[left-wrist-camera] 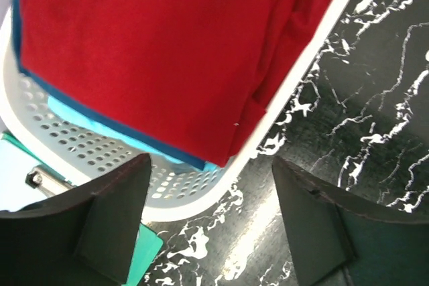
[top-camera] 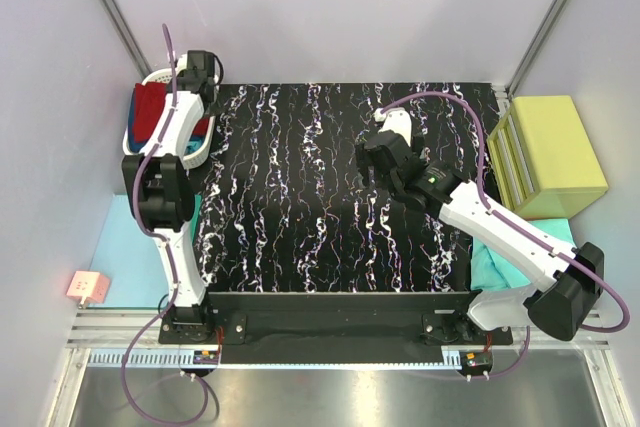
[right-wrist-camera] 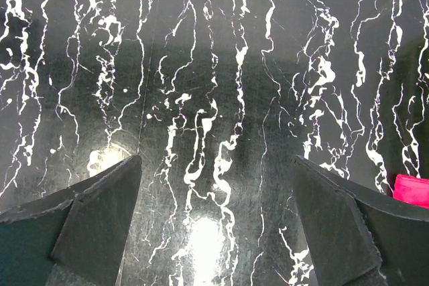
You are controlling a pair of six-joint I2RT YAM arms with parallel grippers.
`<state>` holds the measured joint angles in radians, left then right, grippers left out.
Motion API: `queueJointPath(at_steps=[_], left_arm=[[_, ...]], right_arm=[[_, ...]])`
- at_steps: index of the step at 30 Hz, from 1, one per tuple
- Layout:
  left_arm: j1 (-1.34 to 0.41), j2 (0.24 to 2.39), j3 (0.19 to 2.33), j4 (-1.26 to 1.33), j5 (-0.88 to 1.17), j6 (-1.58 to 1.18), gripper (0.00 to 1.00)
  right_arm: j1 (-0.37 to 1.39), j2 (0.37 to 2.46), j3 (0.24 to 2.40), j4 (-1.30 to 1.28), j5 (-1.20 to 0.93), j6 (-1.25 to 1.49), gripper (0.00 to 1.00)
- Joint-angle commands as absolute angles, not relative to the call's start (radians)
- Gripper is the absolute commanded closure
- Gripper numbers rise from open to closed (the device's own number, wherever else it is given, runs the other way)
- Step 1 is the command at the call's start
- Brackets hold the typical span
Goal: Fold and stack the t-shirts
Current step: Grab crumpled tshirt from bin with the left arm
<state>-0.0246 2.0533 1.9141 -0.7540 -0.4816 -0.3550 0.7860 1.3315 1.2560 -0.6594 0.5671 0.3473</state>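
Note:
A dark red t-shirt lies folded on top in the white basket, with a blue t-shirt and a light teal layer under it. In the top view the basket stands at the table's far left corner. My left gripper hovers open over the basket's near rim, touching no cloth. My right gripper hangs open and empty over the bare marbled table. A teal t-shirt lies off the table's right edge under the right arm. A magenta bit shows at the right wrist view's edge.
A yellow-green box stands at the right of the table. A pale-blue sheet lies left of the table beside the left arm. A small pink object sits at the sheet's near left corner. Pale walls close in the back.

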Motion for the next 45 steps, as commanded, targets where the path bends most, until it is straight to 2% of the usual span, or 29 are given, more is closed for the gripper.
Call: queueJointPath(at_steps=[1,7,15,20,30,36,40,41,42,45], left_arm=[[-0.02,2.097,1.99,-0.761,-0.436,-0.354,0.28],[-0.017,2.135,2.003,-0.77,-0.419,-0.365,0.39],[-0.003,2.141,1.976,-0.77,-0.422,-0.367,0.41],[-0.002,2.141,1.967,-0.772,-0.417,-0.371,0.51],[0.028,2.157,1.931,-0.772,-0.399,-0.377,0.53],[0.028,2.145,1.928,-0.77,-0.393,-0.379,0.68],[0.026,2.129,1.925,-0.77,-0.391,-0.382,0.86],[0.026,2.125,1.921,-0.772,-0.387,-0.385,0.97],[0.022,2.106,1.918,-0.772,-0.387,-0.387,1.0],[-0.024,2.034,1.913,-0.773,-0.417,-0.39,1.0]], right_arm=[[0.784,1.313,1.253,-0.672,0.61,0.339,0.0],[0.784,1.324,1.247,-0.678,0.63,0.336,0.0],[0.782,1.341,1.252,-0.678,0.635,0.334,0.0],[0.784,1.342,1.249,-0.676,0.635,0.334,0.0],[0.784,1.333,1.241,-0.677,0.637,0.339,0.0],[0.784,1.335,1.238,-0.676,0.634,0.344,0.0],[0.784,1.336,1.239,-0.676,0.629,0.35,0.0],[0.784,1.338,1.239,-0.673,0.627,0.35,0.0],[0.784,1.338,1.238,-0.672,0.626,0.348,0.0],[0.784,1.342,1.239,-0.661,0.615,0.351,0.0]])
